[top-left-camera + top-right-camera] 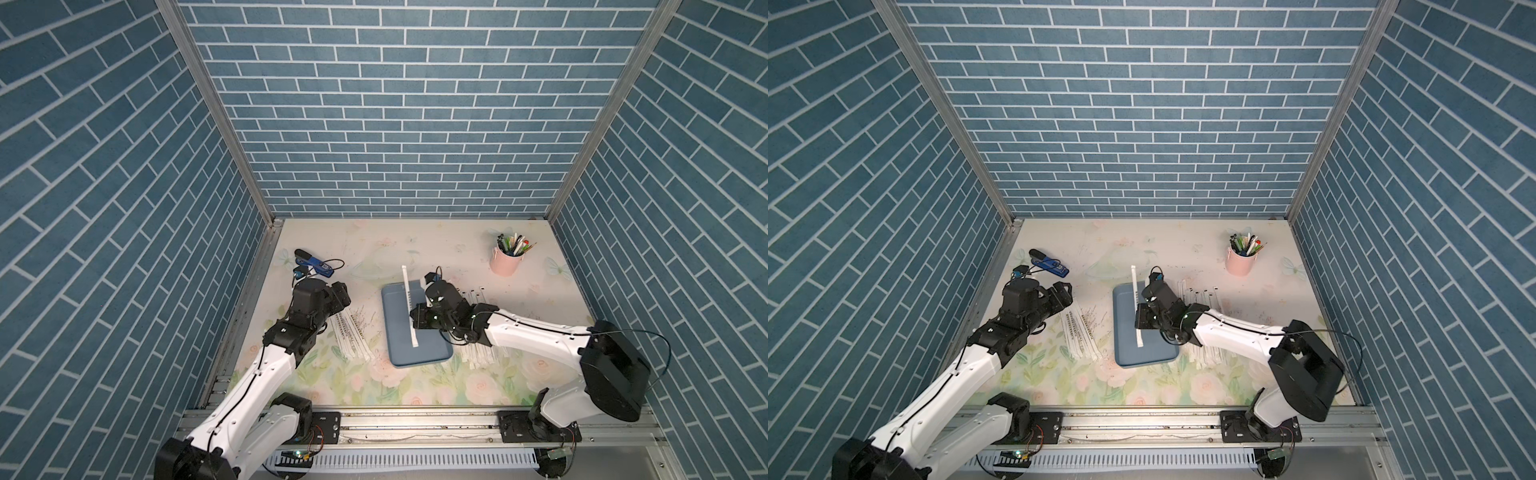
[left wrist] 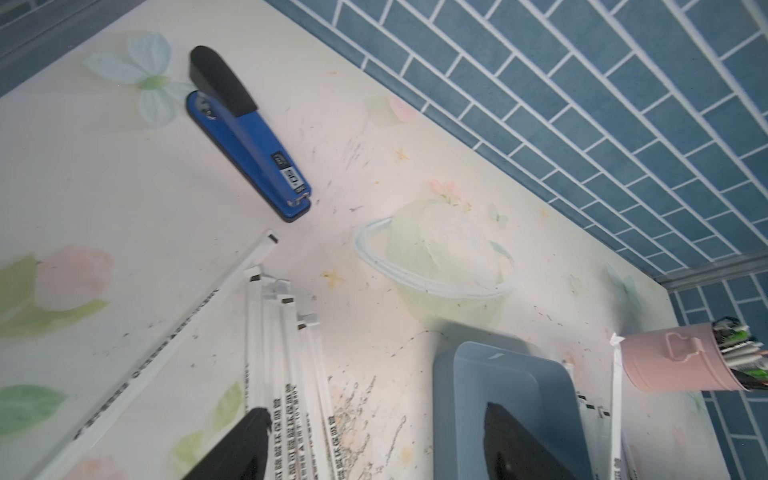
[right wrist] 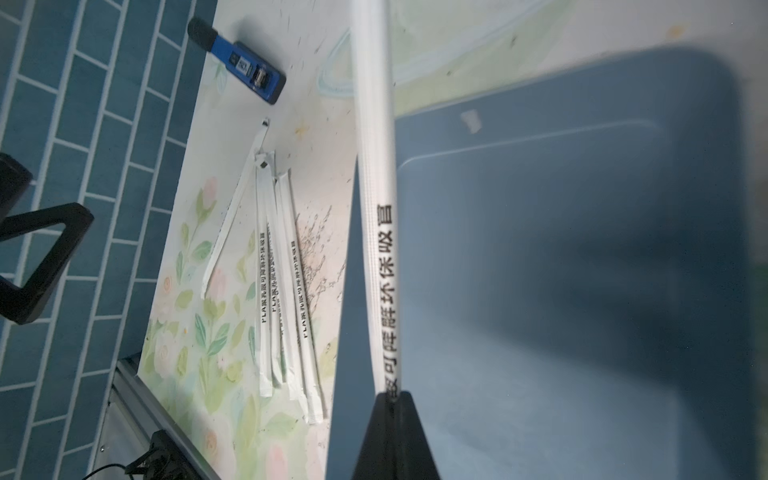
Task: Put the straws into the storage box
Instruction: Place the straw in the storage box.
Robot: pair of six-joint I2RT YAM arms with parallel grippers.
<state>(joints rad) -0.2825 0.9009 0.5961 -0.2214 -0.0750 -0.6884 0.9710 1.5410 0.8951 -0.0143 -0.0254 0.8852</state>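
Step in hand: you carry one straw (image 1: 408,305) over storage box (image 1: 399,332). Right gripper (image 3: 394,399) clamped on it near its middle; far end overhangs box's far rim. Box looks empty. Left gripper (image 2: 374,444) spread wide, empty, above left pile (image 1: 351,336). Second pile (image 1: 482,353) under right arm. Next: you lower, align straw lengthwise, release.
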